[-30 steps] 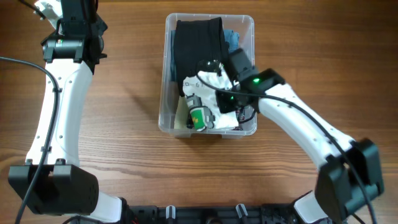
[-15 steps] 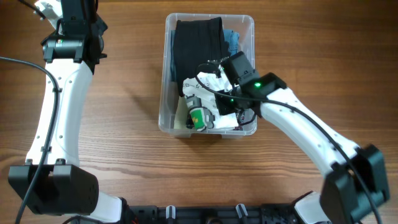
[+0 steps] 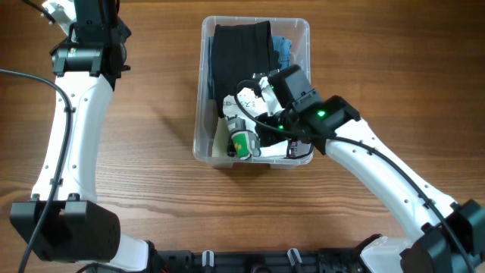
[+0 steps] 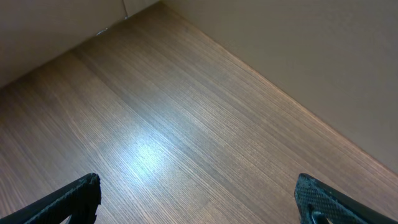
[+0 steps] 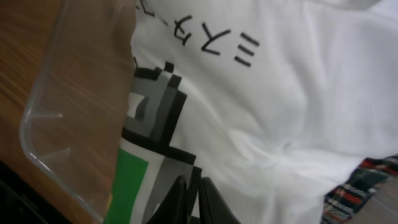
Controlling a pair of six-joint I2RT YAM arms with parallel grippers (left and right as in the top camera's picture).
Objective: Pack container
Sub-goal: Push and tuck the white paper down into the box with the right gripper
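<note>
The clear container (image 3: pixel 255 21) stands at the table's middle back; its rim shows in the right wrist view (image 5: pixel 37 134). Inside lie a black garment (image 3: pixel 241 49), a blue one (image 3: pixel 283 49), and a white shirt (image 3: pixel 246 102) with black lettering and a green and grey print (image 5: pixel 280 93). My right gripper (image 3: pixel 265 121) is inside the container, fingers shut together, tips against the white shirt's print (image 5: pixel 189 190). My left gripper (image 3: pixel 91 23) is open and empty at the far left, over bare wood (image 4: pixel 199 202).
A plaid cloth (image 5: pixel 357 186) shows under the white shirt at the container's right side. The wooden table (image 3: pixel 151 167) surrounds the container. A beige wall (image 4: pixel 298 50) borders the table behind the left gripper.
My right arm has swung its elbow to the right and the wrist has shifted slightly toward the container's front. The white shirt has bunched a little. The left arm has not moved.
</note>
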